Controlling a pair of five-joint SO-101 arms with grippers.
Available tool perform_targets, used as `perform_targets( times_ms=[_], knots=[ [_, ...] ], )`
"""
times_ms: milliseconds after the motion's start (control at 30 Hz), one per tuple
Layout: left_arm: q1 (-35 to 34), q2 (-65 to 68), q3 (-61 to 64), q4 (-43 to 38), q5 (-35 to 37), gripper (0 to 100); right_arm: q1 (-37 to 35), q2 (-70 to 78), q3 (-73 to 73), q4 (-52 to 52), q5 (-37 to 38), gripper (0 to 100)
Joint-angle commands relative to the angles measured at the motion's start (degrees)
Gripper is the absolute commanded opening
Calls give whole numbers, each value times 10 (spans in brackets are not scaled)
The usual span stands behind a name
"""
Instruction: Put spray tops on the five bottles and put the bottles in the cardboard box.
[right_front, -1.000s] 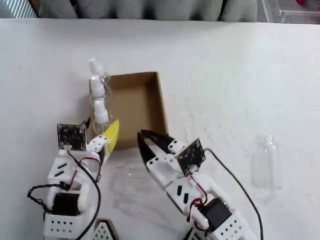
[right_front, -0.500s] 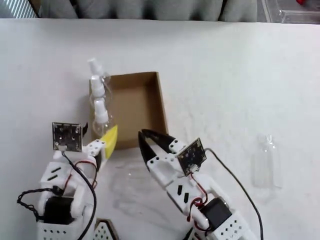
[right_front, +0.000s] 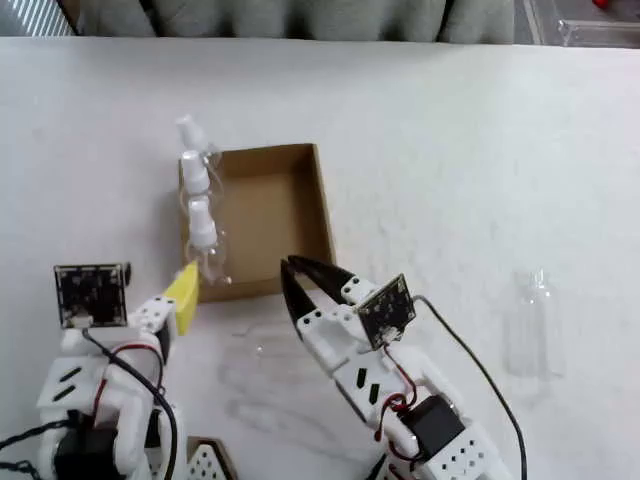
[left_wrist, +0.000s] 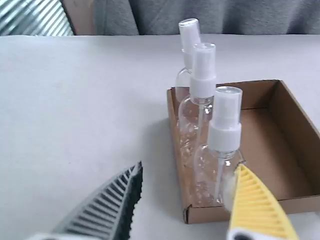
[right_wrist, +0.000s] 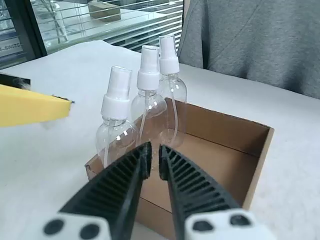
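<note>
Three capped bottles (right_front: 200, 205) stand in cardboard box (right_front: 280, 200), ctr-left of frame; uncapped bottle (right_front: 530, 325) lies at right. Prob. light, thin, slick plastic: grip mid-body. Jaws of left gripper (left_wrist: 186, 175) apart; right gripper (right_wrist: 154, 150) together, empty

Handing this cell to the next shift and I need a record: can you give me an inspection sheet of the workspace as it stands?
Surface: white table.
Job's things: cardboard box holds three capped bottles upright along one wall; a fourth bottle sits apart on the table, no spray top seen.
Clutter: nothing seen.
Grippers: left gripper jaws open, empty, by the box's near corner; right gripper jaws almost together, empty.
Cables: wires run along both arms, away from the box.
Surroundings: grey fabric and a clear container beyond the far edge.
</note>
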Motion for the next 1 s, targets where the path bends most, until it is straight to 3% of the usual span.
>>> perform_targets(
  times_ms=[0, 133, 233, 433, 700, 967],
  knots=[
    [-87, -5, -51, 10, -28, 271, 6, -5, 4, 2, 6, 15],
    [-182, -1, -44, 6, -31, 271, 5, -5, 0, 34, 8, 16],
    [-226, 0, -6, -18, -30, 271, 2, -5, -15, 67, 55, 16],
    [-313, 0, 142, -181, -30, 271, 0, -5, -77, 204, 125, 17],
    [-316, 25, 142, -162, -29, 271, -26, -4, -125, 305, 169, 18],
    [-316, 343, -17, -164, -28, 271, -59, 100, -150, 310, 212, 18]
  ],
)
